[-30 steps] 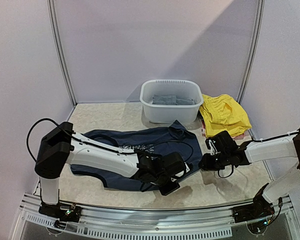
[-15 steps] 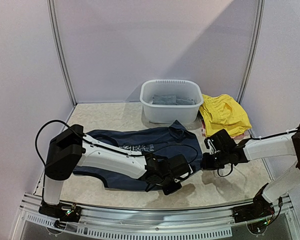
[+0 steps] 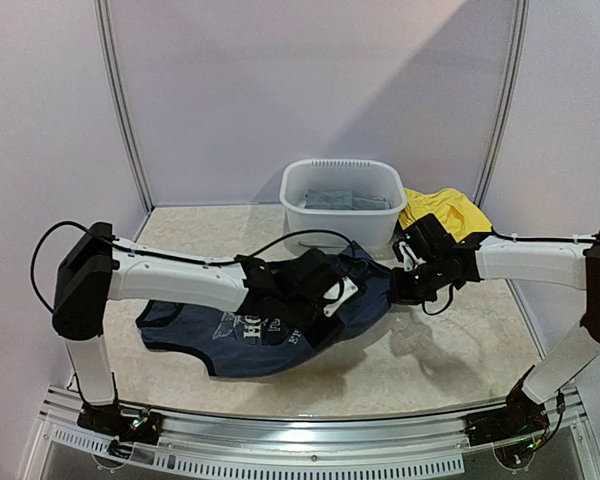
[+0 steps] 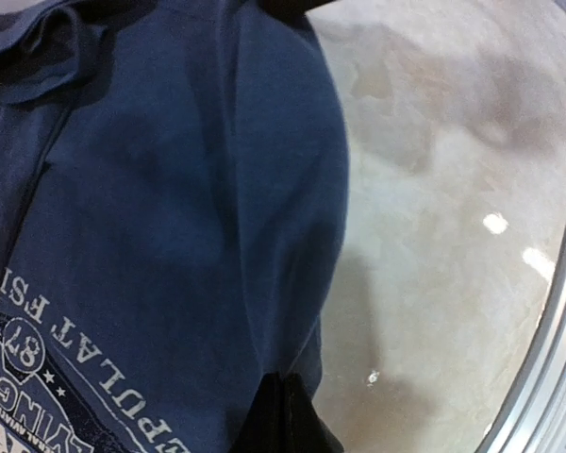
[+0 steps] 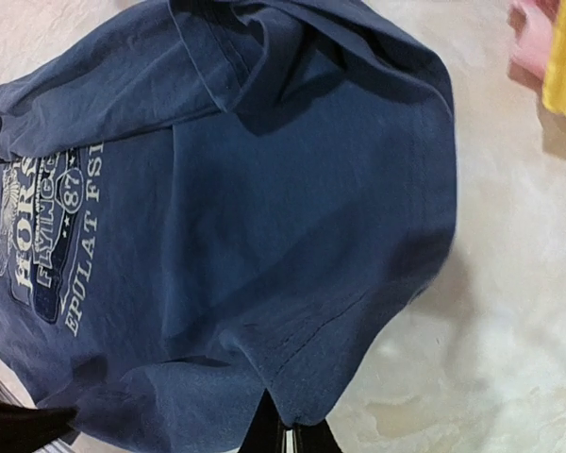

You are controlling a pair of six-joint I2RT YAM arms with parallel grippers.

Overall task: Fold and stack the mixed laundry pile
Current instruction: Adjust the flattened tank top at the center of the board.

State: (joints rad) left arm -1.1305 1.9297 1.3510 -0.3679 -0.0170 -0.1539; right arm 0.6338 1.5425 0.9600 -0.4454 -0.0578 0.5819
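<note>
The navy tank top (image 3: 185, 325) with white chest print lies across the middle of the table, its right part lifted off the surface. My left gripper (image 3: 338, 303) is shut on the tank top's hem (image 4: 292, 363), the fingertips (image 4: 285, 420) pinched together on the cloth. My right gripper (image 3: 399, 286) is shut on another corner of the same hem (image 5: 311, 401), a little to the right. The tank top (image 5: 264, 189) hangs between the two grips with its print facing up. A yellow garment (image 3: 448, 211) lies at the back right, a pink cloth (image 5: 530, 42) beside it.
A white plastic basin (image 3: 325, 228) stands at the back centre with grey folded cloth (image 3: 330, 199) inside. Bare marbled tabletop (image 3: 440, 350) lies under the right arm. The metal front rail (image 4: 547, 377) runs close to the left gripper.
Both grippers have shut on the tank top's hem and lifted it up and toward the back. The cloth has not turned over; the white print still shows.
</note>
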